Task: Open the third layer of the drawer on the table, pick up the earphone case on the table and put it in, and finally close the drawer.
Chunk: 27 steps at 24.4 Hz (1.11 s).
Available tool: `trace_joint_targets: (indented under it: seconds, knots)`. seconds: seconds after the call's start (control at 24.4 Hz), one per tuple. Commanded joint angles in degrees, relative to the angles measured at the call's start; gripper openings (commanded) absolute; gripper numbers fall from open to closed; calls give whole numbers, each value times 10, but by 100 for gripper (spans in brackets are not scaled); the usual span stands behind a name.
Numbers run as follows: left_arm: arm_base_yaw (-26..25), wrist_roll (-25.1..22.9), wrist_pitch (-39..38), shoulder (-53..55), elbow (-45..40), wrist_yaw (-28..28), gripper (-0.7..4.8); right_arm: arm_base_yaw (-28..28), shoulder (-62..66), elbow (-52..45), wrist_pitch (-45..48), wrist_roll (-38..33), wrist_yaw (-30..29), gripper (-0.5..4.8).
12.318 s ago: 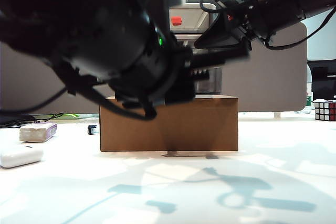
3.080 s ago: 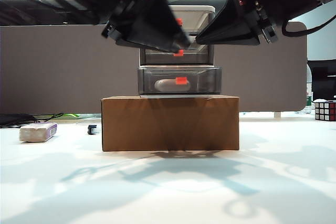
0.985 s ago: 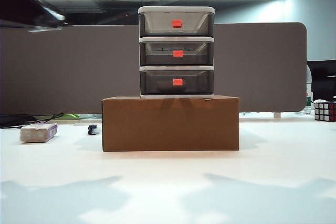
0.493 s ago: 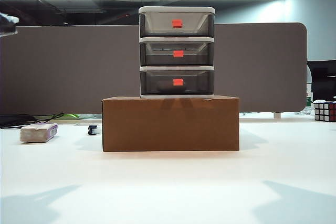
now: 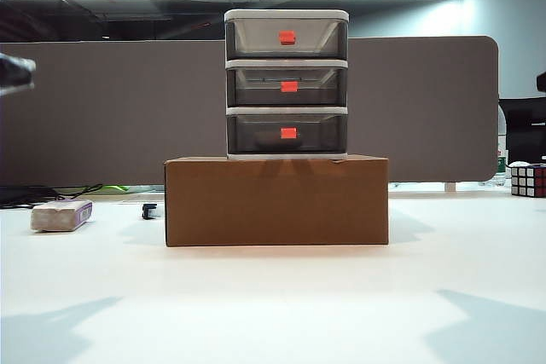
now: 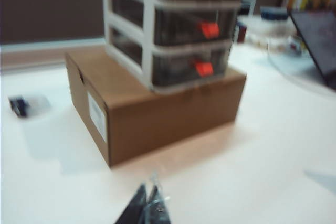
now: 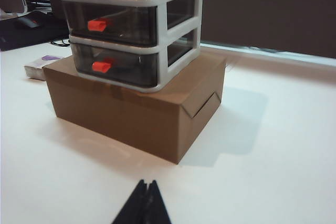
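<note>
1. Both arms have pulled away from the small three-tier plastic drawer unit (image 5: 287,84) with its white frame and smoky grey drawers. A few seconds ago they crowded the front of it; now the exterior view shows only slivers of them at its far left and right edges.

2. The lowest smoky grey drawer with the red handle (image 5: 288,133) sat pulled out a few seconds ago, with a pale oblong shape visible inside. It is now flush with the two drawers above — pushed home.

3. The glossy white earphone case lay on the plain white bench (image 5: 273,313) near the left edge at the start. It is gone from there now. Through the dark drawer front I cannot make it out, so its place inside the lowest drawer is a judgement from the earlier view.

4. The left tool (image 6: 148,209) is clenched on nothing, hanging over bare bench in front of the brown cardboard box (image 6: 152,108) that carries the unit. The right tool (image 7: 143,205) looks likewise clenched and empty, on the other side of the box.

5. Reading — open, load and close all appear done; nothing remains but the retreat.
</note>
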State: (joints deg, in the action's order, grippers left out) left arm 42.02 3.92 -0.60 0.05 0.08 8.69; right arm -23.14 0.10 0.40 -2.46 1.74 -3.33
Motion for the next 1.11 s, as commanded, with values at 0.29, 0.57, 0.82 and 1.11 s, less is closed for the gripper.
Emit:
trace_joint_targets:
  seconds: [0.29,0.57,0.82,1.11]
  knots:
    - [-131,-41,-7,1,3,5,-6,33,-1,-3,11,46,47,-5]
    - [-358,7,5,1,3,-176,-6,132,-1,-3,30,46,3,-5]
    - [-452,13,17,1,3,-245,-6,198,-1,-3,57,43,-23,-5]
    - [-454,15,13,1,3,-260,-5,200,-1,-3,50,42,-30,-5]
